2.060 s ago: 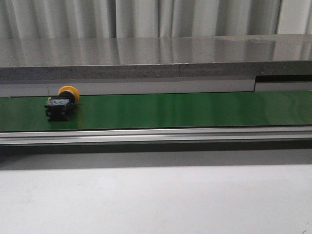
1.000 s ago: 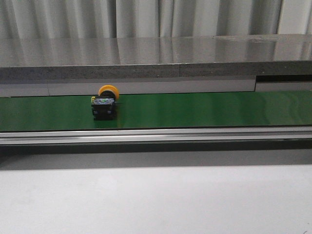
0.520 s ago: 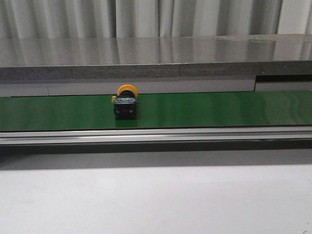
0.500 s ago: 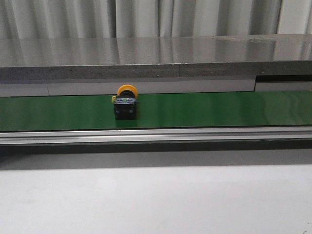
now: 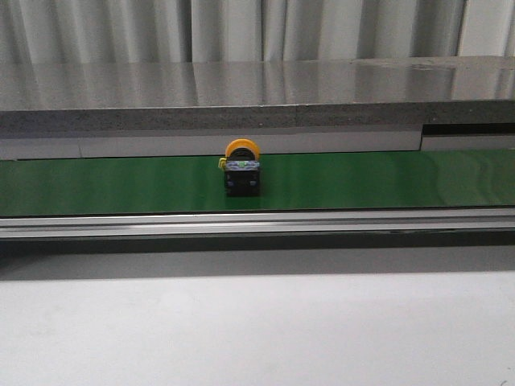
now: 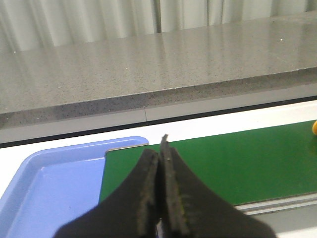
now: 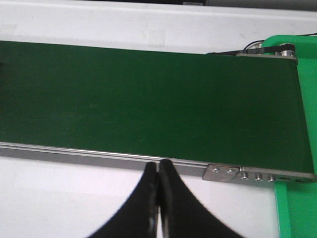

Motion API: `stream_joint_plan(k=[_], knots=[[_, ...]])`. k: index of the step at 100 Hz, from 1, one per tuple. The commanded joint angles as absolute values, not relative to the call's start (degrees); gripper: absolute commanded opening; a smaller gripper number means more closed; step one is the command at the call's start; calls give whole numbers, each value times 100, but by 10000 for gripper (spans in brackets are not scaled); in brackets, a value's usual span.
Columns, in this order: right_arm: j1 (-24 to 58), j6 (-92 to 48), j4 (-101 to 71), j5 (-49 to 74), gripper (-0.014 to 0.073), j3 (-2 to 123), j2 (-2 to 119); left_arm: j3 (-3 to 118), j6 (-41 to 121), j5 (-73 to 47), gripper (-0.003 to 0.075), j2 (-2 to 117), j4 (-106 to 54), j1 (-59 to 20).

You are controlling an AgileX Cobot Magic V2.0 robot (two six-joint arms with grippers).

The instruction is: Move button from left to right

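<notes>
- Centrally, the button [image 5: 241, 171] rests on the green conveyor belt [image 5: 362, 181].
- Left tool [image 6: 160, 196]: fingers pressed together, empty, near the belt's blue tray [image 6: 49, 183].
- Right tool [image 7: 157, 203]: closed, empty, beside the belt's front rail [image 7: 99, 156].

- A long green conveyor belt [image 5: 378, 181] runs left to right across the front view, matte and flat.
- A silver aluminium rail [image 5: 257, 223] edges the belt's near side; in the right wrist view a small bracket with screws [image 7: 225, 172] sits on it close to the belt's end.
- A grey speckled stone ledge [image 5: 257, 96] lies behind the belt, glossy on top.
- Pale pleated curtains [image 5: 241, 30] hang behind the ledge.
- A white tabletop [image 5: 257, 330] fills the foreground.
- A blue tray [image 6: 54, 183] lies just beside one end of the belt.
- A bright green bin, or perhaps a tray [image 7: 297, 148], adjoins the other end; only its edge shows.
</notes>
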State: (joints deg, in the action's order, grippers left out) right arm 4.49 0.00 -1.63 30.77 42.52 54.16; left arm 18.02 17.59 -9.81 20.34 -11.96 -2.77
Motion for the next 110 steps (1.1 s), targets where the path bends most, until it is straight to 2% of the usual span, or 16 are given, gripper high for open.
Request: stream_joint_plan(k=[1, 10, 21, 32, 66, 110], knots=[[456, 0, -197, 2796, 38, 4460, 5394, 1969, 1757, -519, -20, 2077, -1224, -322], [456, 0, -197, 2851, 220, 4460, 5394, 1969, 1757, -519, -20, 2077, -1224, -322], [456, 0, -197, 2877, 399, 4460, 5394, 1969, 1757, -519, -20, 2077, -1224, -322], [456, 0, -296, 2876, 502, 4460, 5394, 1969, 1757, -519, -20, 2077, -1224, -322], [525, 0, -905, 2885, 505, 4839, 5616, 1969, 1757, -519, -20, 2077, -1224, -322], [1497, -261, -842, 3015, 516, 6515, 7718, 1969, 1757, -519, -20, 2077, -1224, -322]])
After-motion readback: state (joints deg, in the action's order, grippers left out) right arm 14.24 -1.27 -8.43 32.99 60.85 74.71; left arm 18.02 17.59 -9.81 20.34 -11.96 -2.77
